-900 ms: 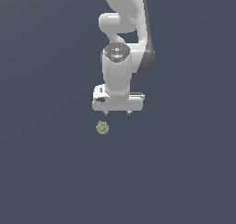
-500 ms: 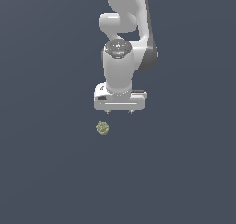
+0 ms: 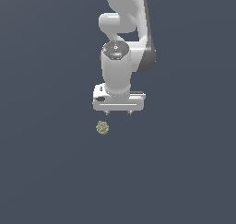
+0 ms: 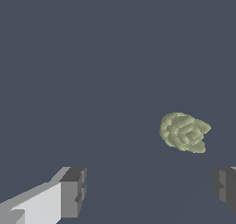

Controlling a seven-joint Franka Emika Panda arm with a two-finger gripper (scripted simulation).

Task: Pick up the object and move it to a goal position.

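Observation:
The object (image 3: 102, 127) is a small lumpy olive-green and tan clump lying on the dark grey surface. It also shows in the wrist view as a bumpy clump (image 4: 184, 132). My white gripper (image 3: 117, 112) hangs open above the surface, a little toward the exterior view's right of the object and apart from it. In the wrist view the two grey fingertips (image 4: 73, 191) stand wide apart with nothing between them, and the object lies beyond the gap, nearer one finger.
The white arm (image 3: 123, 38) rises behind the gripper toward the top of the exterior view. A uniform dark grey surface (image 3: 50, 172) fills everything else in view.
The gripper has shifted slightly toward the exterior view's left, closer to the object. The object has not moved.

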